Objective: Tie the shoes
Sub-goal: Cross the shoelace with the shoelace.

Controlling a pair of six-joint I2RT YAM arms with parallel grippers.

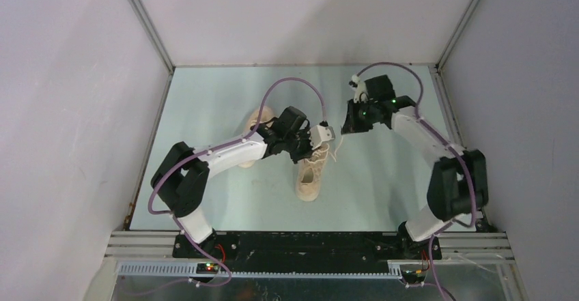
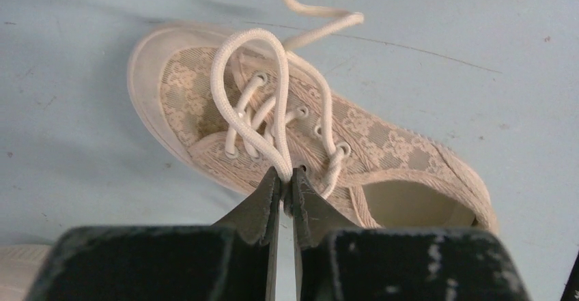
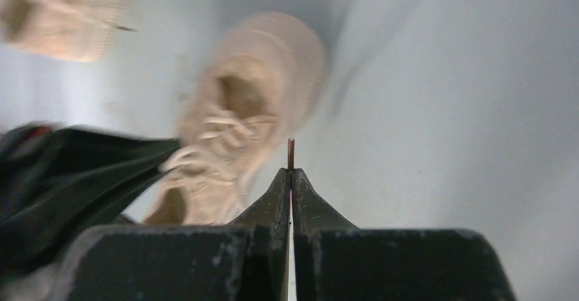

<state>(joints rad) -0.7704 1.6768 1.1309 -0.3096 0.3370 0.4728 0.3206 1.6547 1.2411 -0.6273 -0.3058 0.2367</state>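
Left gripper (image 2: 287,175) is clenched on 1 off-white lace loop (image 2: 216,89), directly over the cream lace-patterned fabric sneaker (image 2: 382,140). The shoe's long axis runs heel-near, toe-far on the pale table (image 1: 205,110). Right gripper (image 3: 291,173), just to its right, is pinched shut on a thin brown tip (image 3: 291,147), probably a lace end. The 2nd cream sneaker (image 1: 258,119) sits behind the left arm. No brand readable.

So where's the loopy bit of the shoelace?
In the left wrist view, the off-white shoelace loop lies over the cream fabric sneaker's eyelets, its base pinched in the left end effector.
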